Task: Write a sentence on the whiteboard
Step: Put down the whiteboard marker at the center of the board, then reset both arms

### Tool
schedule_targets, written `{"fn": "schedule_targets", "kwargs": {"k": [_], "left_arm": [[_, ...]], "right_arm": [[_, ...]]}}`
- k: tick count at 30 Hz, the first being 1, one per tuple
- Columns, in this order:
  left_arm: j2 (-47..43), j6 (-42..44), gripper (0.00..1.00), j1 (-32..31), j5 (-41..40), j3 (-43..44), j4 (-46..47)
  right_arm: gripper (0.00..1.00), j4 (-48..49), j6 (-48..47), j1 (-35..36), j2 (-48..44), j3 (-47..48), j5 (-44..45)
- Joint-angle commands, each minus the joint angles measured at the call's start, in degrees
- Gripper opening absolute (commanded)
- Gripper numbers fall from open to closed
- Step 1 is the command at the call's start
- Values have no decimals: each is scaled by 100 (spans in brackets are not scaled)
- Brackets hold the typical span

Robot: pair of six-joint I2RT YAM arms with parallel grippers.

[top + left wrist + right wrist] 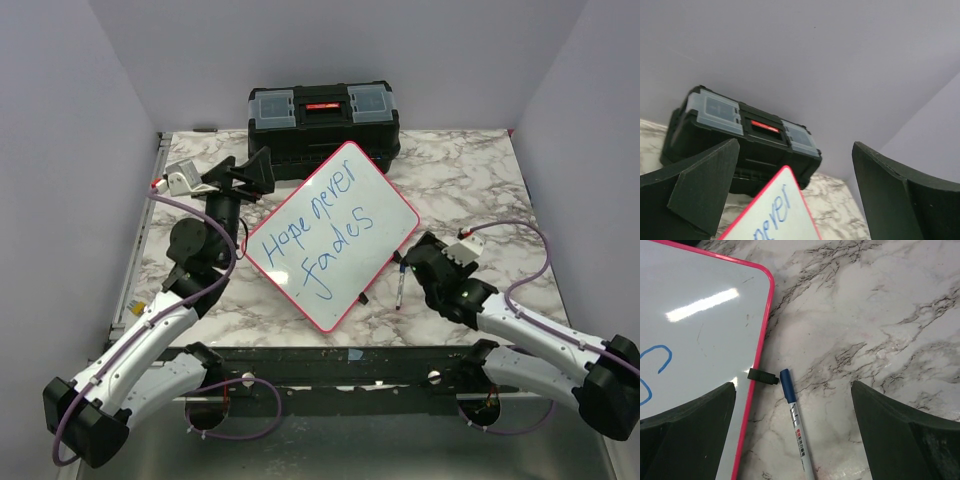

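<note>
Marbled tabletop [470, 170] first, with the black toolbox [323, 120] parked at the far edge. Right in front of it, the whiteboard [330, 235] stood propped up and skewed, one corner pointing at the box, "Hope never fades" across it in blue. So the sentence looked finished! The left end effector [258, 172] hovered wide open over the board's far left corner, holding nothing. The right end effector [420, 262] was spread just as wide and empty, low beside the board's right edge. Between its fingers the marker [796, 427] lay on the marble, cap on, just beside the board's small black foot [762, 375]. The clean finish, to my eye, was a straight lift with the fingers kept apart, so neither pad rolled the pen or clipped the pink frame.
</note>
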Motion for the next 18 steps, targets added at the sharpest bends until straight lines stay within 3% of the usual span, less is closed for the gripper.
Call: {"fn": "schedule_targets", "kwargs": {"k": [1,6,18], "left_arm": [[-148,1351,99,63,-163,-239,328],[-250,2197,98,85,-339,-430,172],[-966,2733,98,159,-1134,-1436,-720]], "right_arm": [[100,-26,-500,-20,-230,228,315],[100,189,-938,-19,-441,255,299],[100,1075,-1944,-13,-777,362,-92]]}}
